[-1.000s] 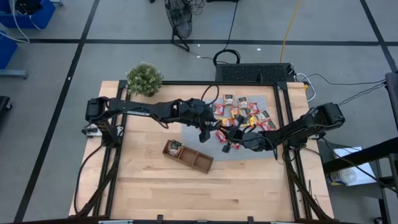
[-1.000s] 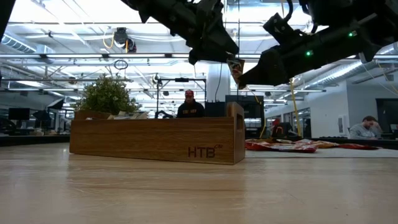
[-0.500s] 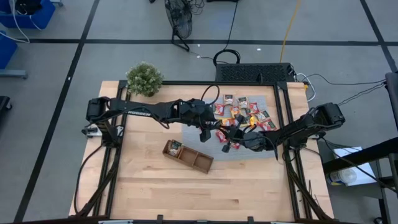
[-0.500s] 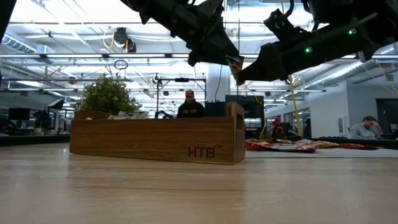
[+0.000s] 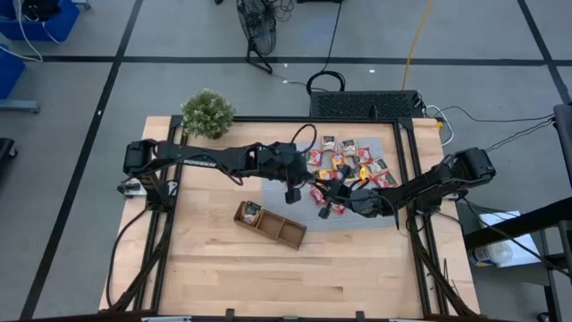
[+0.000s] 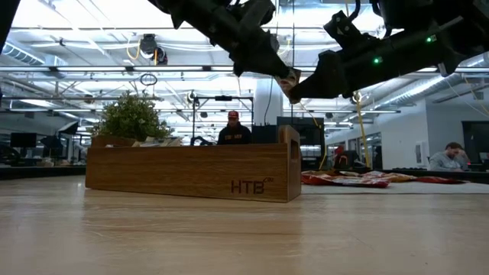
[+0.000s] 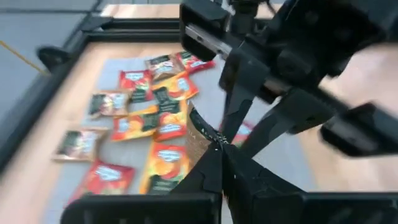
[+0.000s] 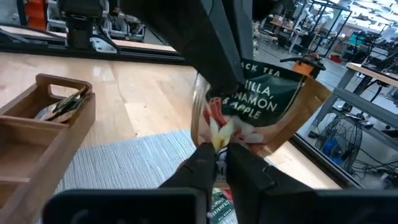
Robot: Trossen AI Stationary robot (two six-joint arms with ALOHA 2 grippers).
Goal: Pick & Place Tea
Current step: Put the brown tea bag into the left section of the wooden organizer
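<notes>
Left hand (image 7: 219, 149) clamps one sachet (image 7: 202, 138); right hand (image 8: 217, 155) pinches it too.

Potted plant (image 5: 207, 114) (table's corner), wooden tray (image 5: 270, 224) mid-table.

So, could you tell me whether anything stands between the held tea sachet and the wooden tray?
Nothing visible does. The tea sachet hangs in the air between the left gripper and right gripper, and the wooden tray lies open below.
</notes>
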